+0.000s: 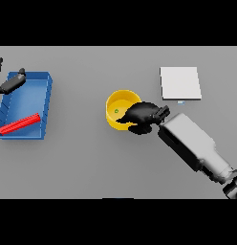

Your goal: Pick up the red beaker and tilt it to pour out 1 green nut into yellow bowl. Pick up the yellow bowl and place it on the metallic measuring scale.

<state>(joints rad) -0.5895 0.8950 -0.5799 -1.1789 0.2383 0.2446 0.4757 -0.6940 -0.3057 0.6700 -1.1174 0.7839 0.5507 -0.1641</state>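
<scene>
Two hands are seen over one grey table [91, 162], which fills the whole view. Next in size, a blue tray [48, 91] is set at the far left, its long side running away from the robot. The right arm is brought in from the lower right corner, angled up toward the middle. A metallic measuring scale [180, 83], seen as a pale square plate, is placed right of centre toward the far edge, well apart from the tray.

The yellow bowl [115, 107] is found near the table's middle, upright, just left of and nearer than the scale, not touching it. The right hand [144, 115] is laid across the bowl's right rim; its fingers are curled over that rim, so the bowl is taken as grasped. Whether the bowl is lifted off the table cannot be told.

The red beaker [20, 123] is seen lying on its side in the near part of the tray, tilted diagonally. The left hand [10, 83] is shown at the far left edge, over the tray's far corner, partly cut off by the frame; its finger state cannot be told.

One green nut [116, 111] is seen inside the bowl, on its floor near the left side.
</scene>
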